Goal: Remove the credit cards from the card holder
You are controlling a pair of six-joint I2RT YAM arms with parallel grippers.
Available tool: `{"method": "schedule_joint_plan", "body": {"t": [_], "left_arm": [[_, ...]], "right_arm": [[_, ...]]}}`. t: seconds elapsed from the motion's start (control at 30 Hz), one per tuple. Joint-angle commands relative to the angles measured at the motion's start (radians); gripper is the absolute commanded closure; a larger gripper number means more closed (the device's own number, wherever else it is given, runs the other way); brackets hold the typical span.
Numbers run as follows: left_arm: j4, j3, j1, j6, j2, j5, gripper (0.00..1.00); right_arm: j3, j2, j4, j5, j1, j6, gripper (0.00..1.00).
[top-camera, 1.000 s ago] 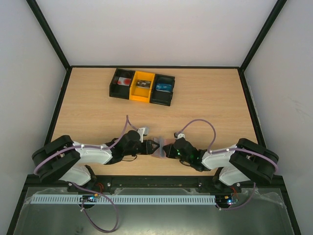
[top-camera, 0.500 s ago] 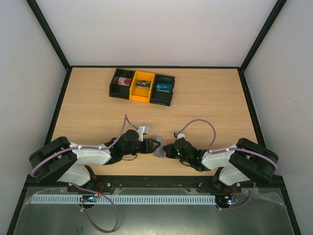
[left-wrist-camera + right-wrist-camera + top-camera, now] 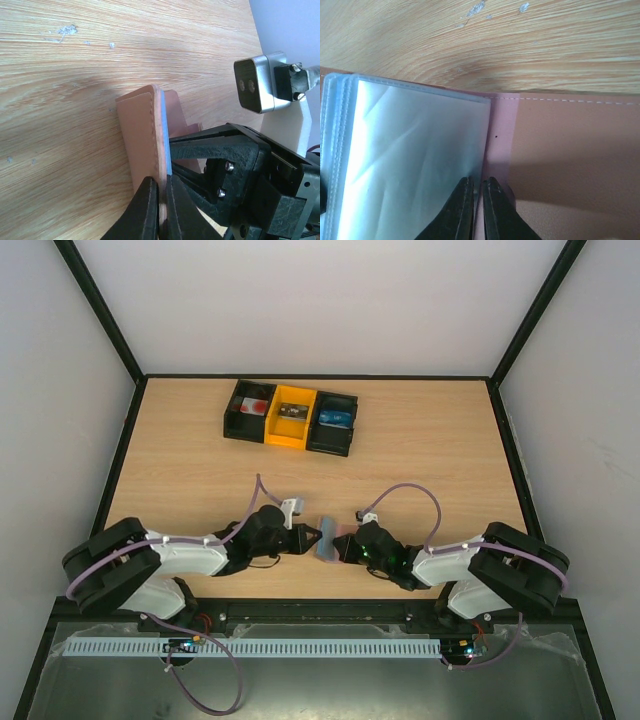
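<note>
I am holding the card holder (image 3: 325, 540) between both arms, over the near middle of the counter (image 3: 420, 455). My left pincer (image 3: 161, 189) is clamping its brown stitched edge, where a blue strip (image 3: 164, 135) is showing. My right pincer (image 3: 478, 187) is pinching the cover beside the clear sleeves (image 3: 410, 160).

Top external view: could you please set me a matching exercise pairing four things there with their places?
Things:
1 card holder
2 orange bin
3 black bin holding something red
4 black bin holding something blue

Places:
A right end of bin row
B pinched between left gripper and right gripper
C middle of bin row
D left end of bin row

Pairs: 1-B; 2-C; 3-D; 4-A
</note>
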Motion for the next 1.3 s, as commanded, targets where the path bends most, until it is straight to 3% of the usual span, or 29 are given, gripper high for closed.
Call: {"method": "schedule_joint_plan", "body": {"t": [0.0, 0.43, 0.63, 0.93, 1.27], "left_arm": [[0.003, -0.008, 0.000, 0.007, -0.051, 0.006, 0.97], [-0.081, -0.050, -0.002, -0.017, -0.145, -0.039, 0.97], [-0.095, -0.056, -0.019, -0.048, -0.171, -0.057, 0.97], [-0.121, -0.063, -0.037, -0.051, -0.226, -0.076, 0.97], [-0.166, -0.069, -0.038, -0.044, -0.271, -0.097, 0.97]], "right_arm": [[-0.007, 0.011, 0.011, -0.006, 0.009, -0.001, 0.90], [0.035, -0.167, -0.082, -0.091, 0.020, 0.033, 0.51], [0.071, -0.179, -0.115, -0.091, 0.040, 0.047, 0.40], [0.072, -0.130, -0.126, -0.059, 0.047, 0.050, 0.40], [0.094, -0.180, -0.341, 0.078, 0.047, 0.008, 0.63]]}}
